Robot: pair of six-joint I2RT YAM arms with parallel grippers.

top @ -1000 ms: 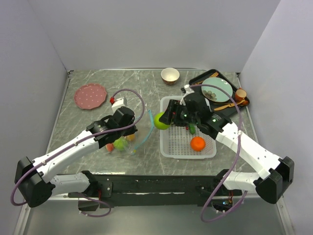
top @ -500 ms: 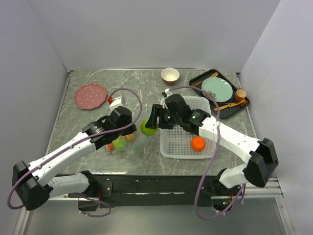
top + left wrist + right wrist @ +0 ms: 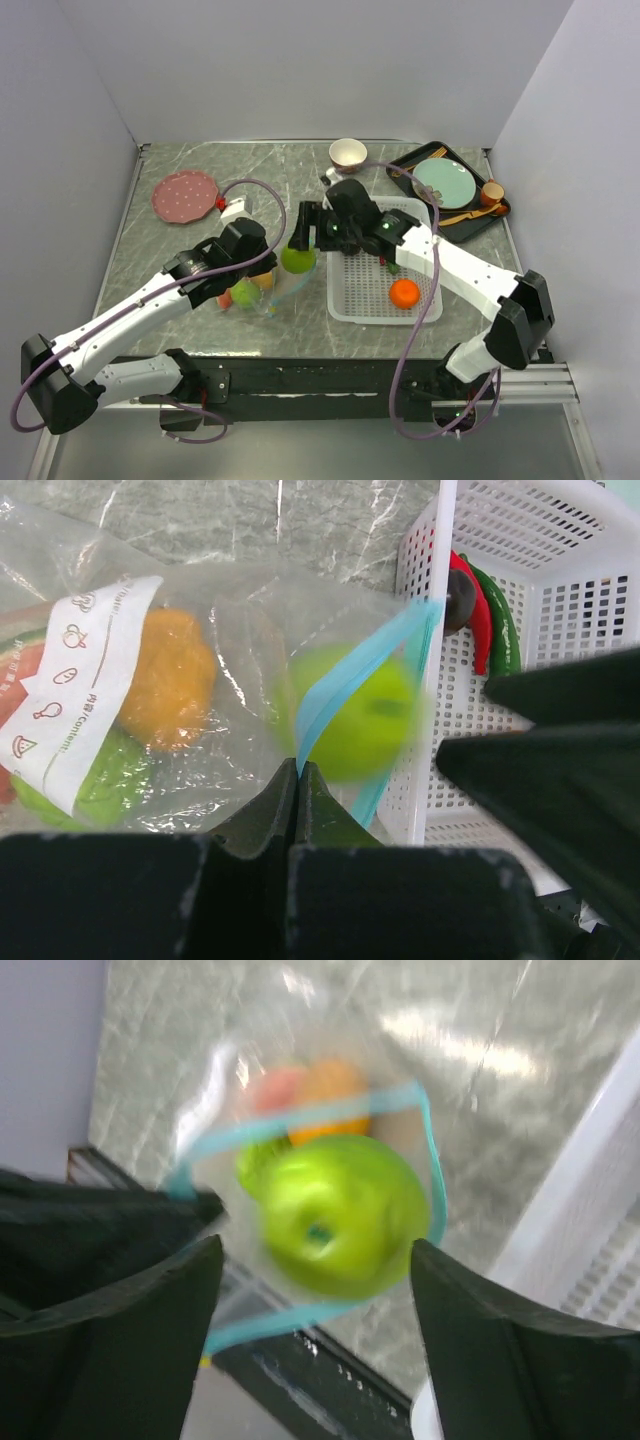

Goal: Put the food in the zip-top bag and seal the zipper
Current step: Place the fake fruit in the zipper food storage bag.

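Round green toy apple blurred, orange fruit in clear plastic bag fuzzy, red toy chili inside white basket.

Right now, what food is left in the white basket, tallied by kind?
orange: 1
red chili: 1
green pepper: 1
dark brown piece: 1
Total in view: 4; the right arm hides part of the basket.
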